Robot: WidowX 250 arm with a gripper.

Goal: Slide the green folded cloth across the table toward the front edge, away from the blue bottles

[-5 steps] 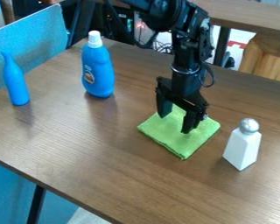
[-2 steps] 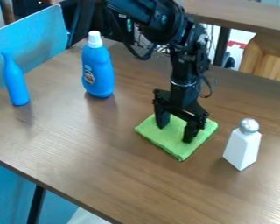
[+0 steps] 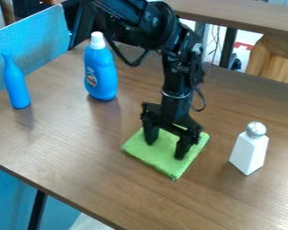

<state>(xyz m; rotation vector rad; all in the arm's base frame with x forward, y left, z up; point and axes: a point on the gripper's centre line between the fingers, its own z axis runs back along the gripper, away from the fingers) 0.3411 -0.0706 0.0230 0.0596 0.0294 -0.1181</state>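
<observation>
While the jaws stand apart, green cloth (image 3: 162, 155) lies beneath

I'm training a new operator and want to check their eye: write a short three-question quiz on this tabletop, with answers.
1. True or false: the fingers of the end effector are apart, with the green cloth beneath them.
2. What kind of top does the white bottle have?
A) a flat blue lid
B) a rounded silvery top
C) a pump
3. Fill in: unlike the slim blue bottle, the wider blue bottle has a ____ cap.

Key: 1. True; 2. B; 3. white
</observation>
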